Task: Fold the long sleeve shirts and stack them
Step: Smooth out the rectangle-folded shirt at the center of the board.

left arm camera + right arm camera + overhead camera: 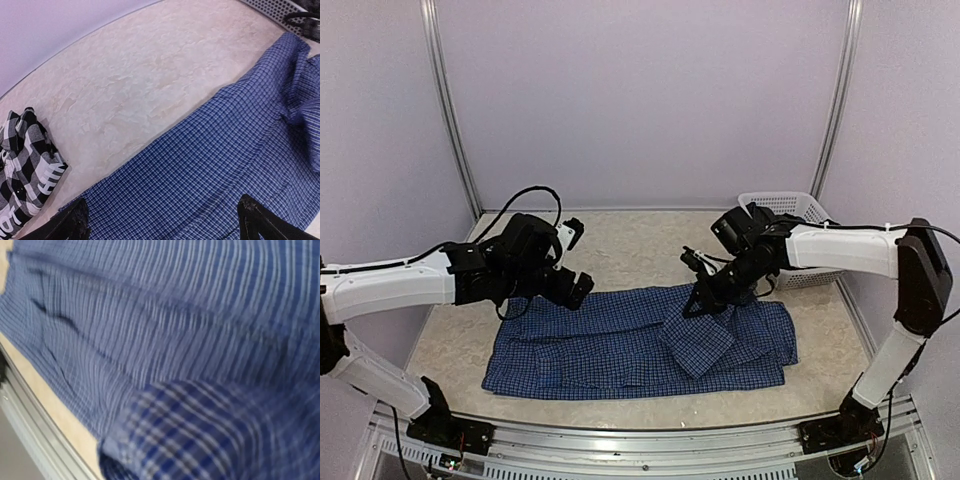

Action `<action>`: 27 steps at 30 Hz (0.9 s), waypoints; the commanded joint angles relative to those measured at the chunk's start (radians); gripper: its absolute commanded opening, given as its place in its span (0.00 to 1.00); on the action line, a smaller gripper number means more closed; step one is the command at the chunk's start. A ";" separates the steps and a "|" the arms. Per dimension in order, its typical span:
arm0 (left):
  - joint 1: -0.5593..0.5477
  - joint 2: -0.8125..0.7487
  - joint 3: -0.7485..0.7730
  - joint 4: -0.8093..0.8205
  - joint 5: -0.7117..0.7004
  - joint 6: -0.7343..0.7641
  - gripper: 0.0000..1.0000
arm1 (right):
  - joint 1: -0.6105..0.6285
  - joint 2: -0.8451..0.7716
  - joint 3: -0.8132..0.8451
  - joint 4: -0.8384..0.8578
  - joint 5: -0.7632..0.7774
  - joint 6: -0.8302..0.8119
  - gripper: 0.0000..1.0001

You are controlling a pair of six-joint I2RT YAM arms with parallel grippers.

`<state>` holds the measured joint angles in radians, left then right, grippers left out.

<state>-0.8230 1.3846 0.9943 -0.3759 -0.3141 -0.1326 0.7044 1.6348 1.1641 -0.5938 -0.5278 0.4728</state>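
Note:
The blue checked long sleeve shirt [620, 345] lies spread across the middle of the table, with a flap folded over near its centre [700, 345]. My right gripper [696, 303] is raised over the shirt's middle and shut on a bunch of its cloth. In the right wrist view the blue cloth [200, 430] fills the frame, blurred, and hides the fingers. My left gripper [575, 262] hovers open over the shirt's far left corner, its fingertips [75, 222] wide apart above the blue cloth [210, 165]. The black-and-white plaid shirt [25, 170] lies bunched to the left.
A white plastic basket [790, 212] stands at the back right, just behind the right arm. A metal rail [640, 440] runs along the table's near edge. Walls close in the back and both sides.

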 commanded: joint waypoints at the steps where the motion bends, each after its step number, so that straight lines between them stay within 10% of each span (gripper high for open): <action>1: -0.125 -0.108 -0.091 0.219 0.022 0.074 0.98 | -0.052 0.152 0.104 0.083 -0.199 -0.016 0.03; 15: -0.313 0.163 0.018 0.304 -0.059 0.273 0.99 | -0.154 0.361 0.166 0.418 -0.555 0.223 0.47; 27: -0.369 0.294 0.063 0.439 0.099 0.056 0.93 | -0.186 0.355 0.009 0.773 -0.658 0.484 0.50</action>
<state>-1.1488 1.6161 1.0126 -0.0017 -0.2539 -0.0235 0.5224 2.0041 1.1992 0.0010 -1.1210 0.8364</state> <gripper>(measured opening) 0.935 0.500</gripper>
